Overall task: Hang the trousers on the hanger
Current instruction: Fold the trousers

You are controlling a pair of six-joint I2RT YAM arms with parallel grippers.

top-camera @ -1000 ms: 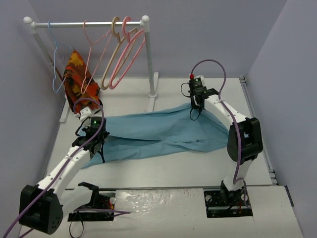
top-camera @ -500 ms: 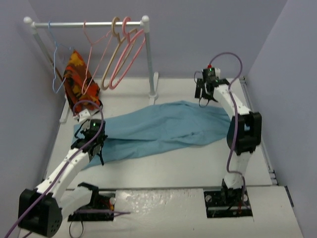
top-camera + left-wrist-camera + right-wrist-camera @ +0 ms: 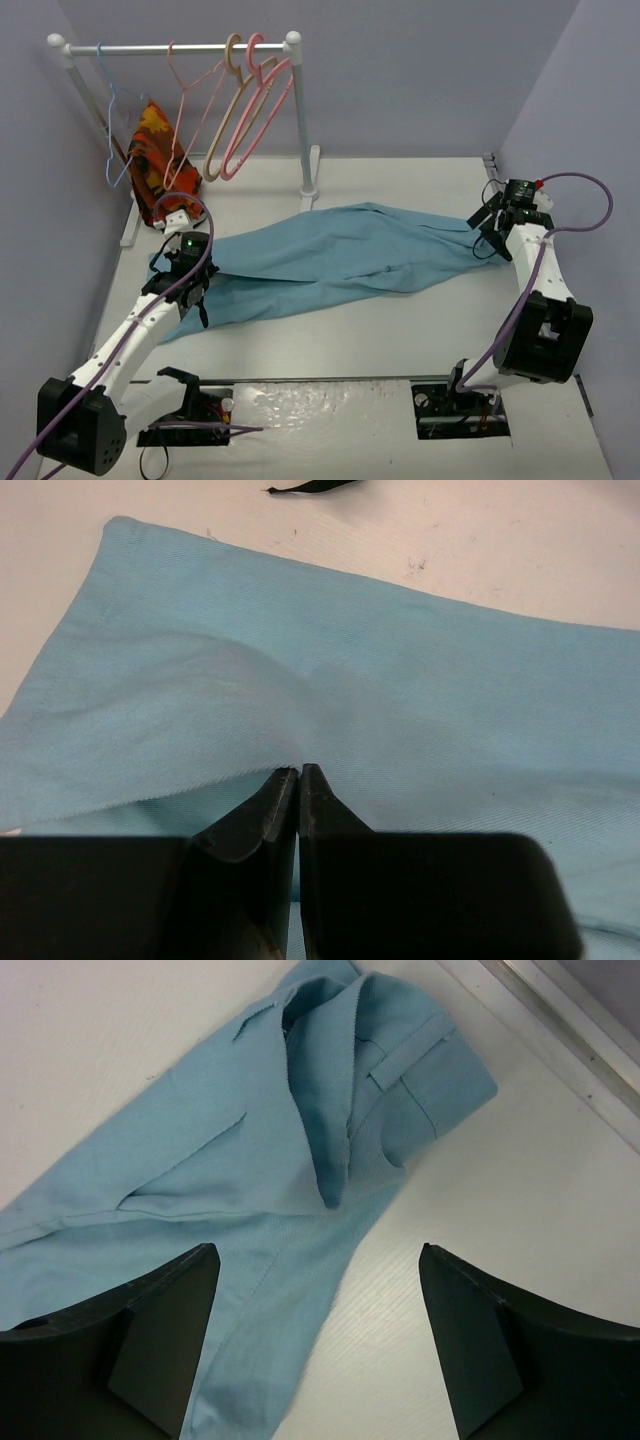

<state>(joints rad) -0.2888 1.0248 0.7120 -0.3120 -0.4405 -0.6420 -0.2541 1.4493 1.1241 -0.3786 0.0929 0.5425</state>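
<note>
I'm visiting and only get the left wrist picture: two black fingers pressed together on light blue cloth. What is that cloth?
Observer: A long, wrinkled light blue-teal pair of trousers, spread across the white table.
Visitor: Is the other arm holding it too?
Observer: No. The right gripper stands open at the belt-loop end, gripping nothing.
Visitor: Where is the hanger?
Observer: The thin salmon-pink wire hanger hangs on the white rail at the back, away from the trousers.
</note>
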